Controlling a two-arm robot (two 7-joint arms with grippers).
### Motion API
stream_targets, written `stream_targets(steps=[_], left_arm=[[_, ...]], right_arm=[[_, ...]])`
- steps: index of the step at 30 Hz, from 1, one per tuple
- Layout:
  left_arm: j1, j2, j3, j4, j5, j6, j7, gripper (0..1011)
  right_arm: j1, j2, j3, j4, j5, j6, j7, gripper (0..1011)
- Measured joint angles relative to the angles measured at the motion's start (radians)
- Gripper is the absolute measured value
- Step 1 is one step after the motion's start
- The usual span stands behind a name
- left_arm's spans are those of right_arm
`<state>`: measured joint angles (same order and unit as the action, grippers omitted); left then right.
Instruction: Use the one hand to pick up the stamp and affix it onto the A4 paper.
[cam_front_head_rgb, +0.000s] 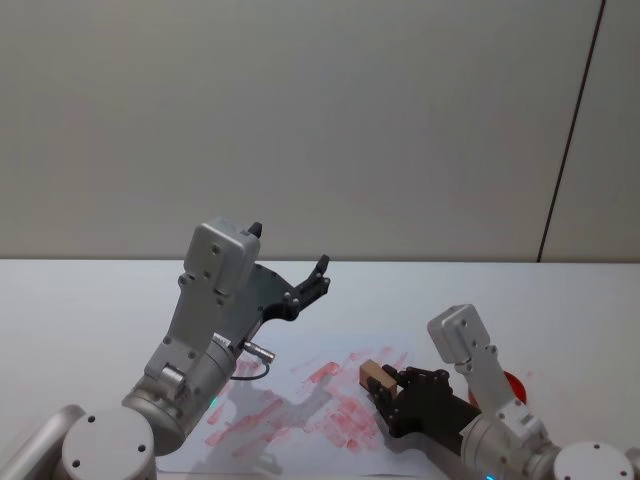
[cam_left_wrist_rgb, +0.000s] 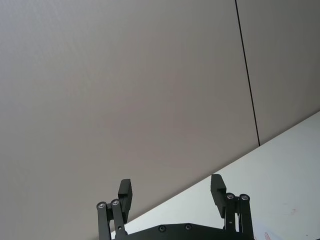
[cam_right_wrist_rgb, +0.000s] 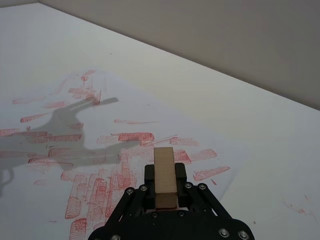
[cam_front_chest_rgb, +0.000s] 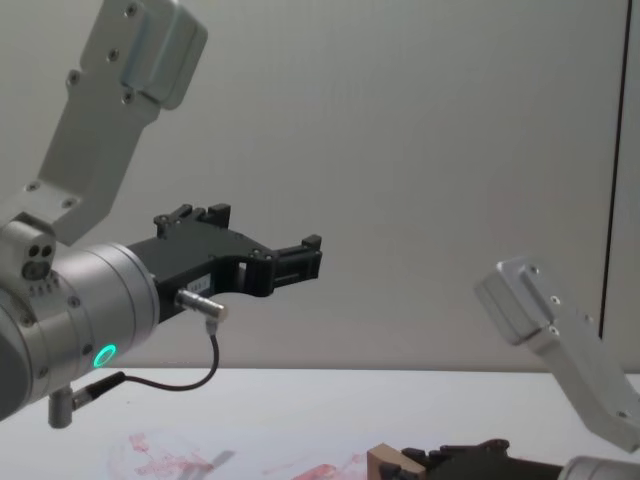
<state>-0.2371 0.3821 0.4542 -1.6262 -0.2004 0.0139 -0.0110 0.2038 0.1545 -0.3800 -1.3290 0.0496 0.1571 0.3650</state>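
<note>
Right gripper (cam_front_head_rgb: 390, 384): reaching in low from the right, over the near right part of the sheet; jaws are clamping the stamp from both sides.
Stamp (cam_right_wrist_rgb: 165, 175): tan wooden block, sticking out forward past the black fingers (cam_right_wrist_rgb: 149, 176); it is sitting above the printed area, and I cannot tell whether it is touching the sheet.
Paper (cam_front_head_rgb: 300, 402): lying flat on the table, covered in red prints and streaks; an arm's shadow is falling across it.
Red disc (cam_front_head_rgb: 516, 384): lying on the table just right of the right arm, off the sheet.
Left gripper (cam_left_wrist_rgb: 170, 192): hanging raised well above the table on the left, jaws standing wide apart, gripping nothing.
Table (cam_front_head_rgb: 90, 300): white, running back to a plain grey wall (cam_front_head_rgb: 300, 120).
</note>
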Motion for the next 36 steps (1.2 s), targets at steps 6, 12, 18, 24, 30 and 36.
stream_targets(steps=[6, 12, 18, 24, 30, 36], left_arm=[[0.000, 0.000, 0.000, 0.000, 0.000, 0.000, 0.000, 1002], [0.000, 0.000, 0.000, 0.000, 0.000, 0.000, 0.000, 1002], [0.000, 0.000, 0.000, 0.000, 0.000, 0.000, 0.000, 1003], [0.000, 0.000, 0.000, 0.000, 0.000, 0.000, 0.000, 1003], [0.000, 0.000, 0.000, 0.000, 0.000, 0.000, 0.000, 1002], [0.000, 0.000, 0.000, 0.000, 0.000, 0.000, 0.000, 1002]], right_arm=[[0.003, -0.001, 0.000, 0.003, -0.002, 0.011, 0.003, 216], [0.003, 0.000, 0.000, 0.003, 0.003, 0.018, 0.002, 216], [-0.005, 0.005, 0.006, -0.012, 0.027, 0.016, -0.012, 216], [-0.009, 0.011, 0.020, -0.050, 0.065, -0.015, -0.042, 216], [-0.013, 0.027, 0.043, -0.094, 0.104, -0.041, -0.075, 216], [-0.025, 0.054, 0.073, -0.136, 0.134, -0.049, -0.101, 216]])
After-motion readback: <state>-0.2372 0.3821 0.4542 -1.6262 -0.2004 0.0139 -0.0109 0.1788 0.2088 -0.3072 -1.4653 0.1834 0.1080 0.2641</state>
